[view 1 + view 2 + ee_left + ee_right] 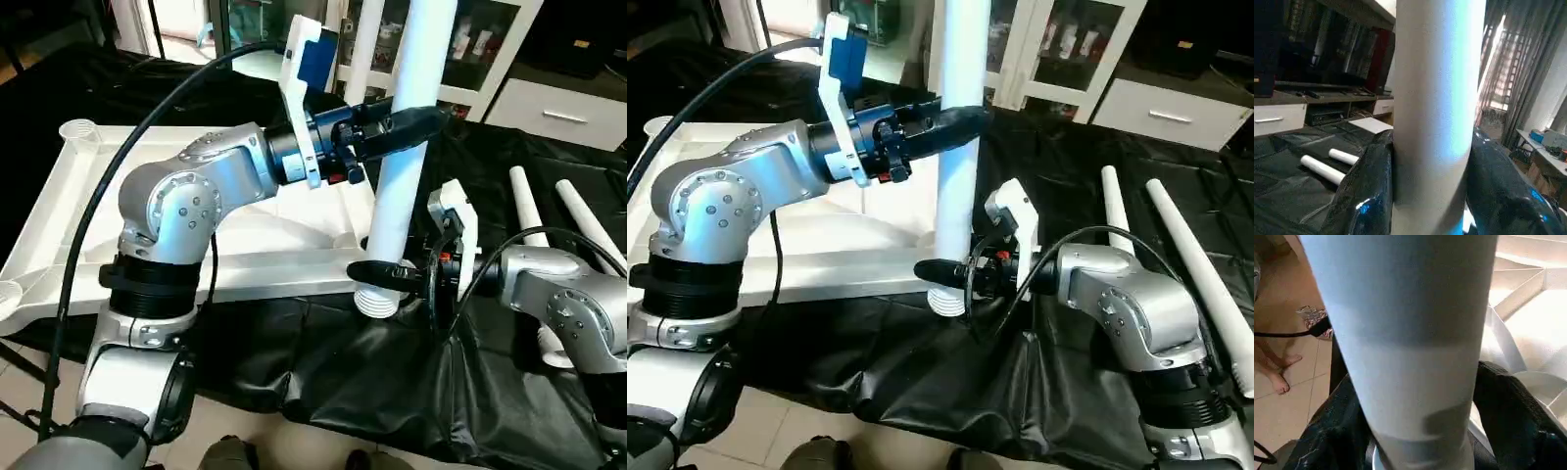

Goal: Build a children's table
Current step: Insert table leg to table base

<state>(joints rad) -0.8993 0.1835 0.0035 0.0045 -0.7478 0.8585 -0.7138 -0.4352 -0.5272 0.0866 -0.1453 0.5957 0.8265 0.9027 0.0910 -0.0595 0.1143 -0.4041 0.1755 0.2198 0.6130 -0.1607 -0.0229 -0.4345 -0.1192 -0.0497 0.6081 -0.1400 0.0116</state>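
Nearest the camera, the right gripper (pixel 945 271) reaches in level from the robot's right and brackets the foot of a long tapered white plastic tube leg (pixel 404 166), which stands nearly upright. Its two black fingers (pixel 1508 406) sit one on each side of the tube just above the ribbed, threaded end (pixel 376 302); whether they press the tube or stand slightly off it cannot be told. That threaded end hangs at the near edge of the white plastic square table top (pixel 59 235), by its near right corner, over the crumpled black sheet (pixel 372 382) that covers the work table.

Higher up the same leg, the left gripper (pixel 411 125) comes across from the robot's left on its silver forearm (pixel 196 186) and clamps the tube between its glossy black fingers (pixel 1364 186), closed against both sides of the tube.

The table top lies underside up on the sheet, its raised ribs showing, with a rounded corner socket (pixel 78 129) at the far left corner.

Farther right on the sheet, two more white tube legs (pixel 1176 245) lie side by side, near each other and well apart from the top.

Beyond the work table stand white cabinets with glass doors (pixel 490 39).
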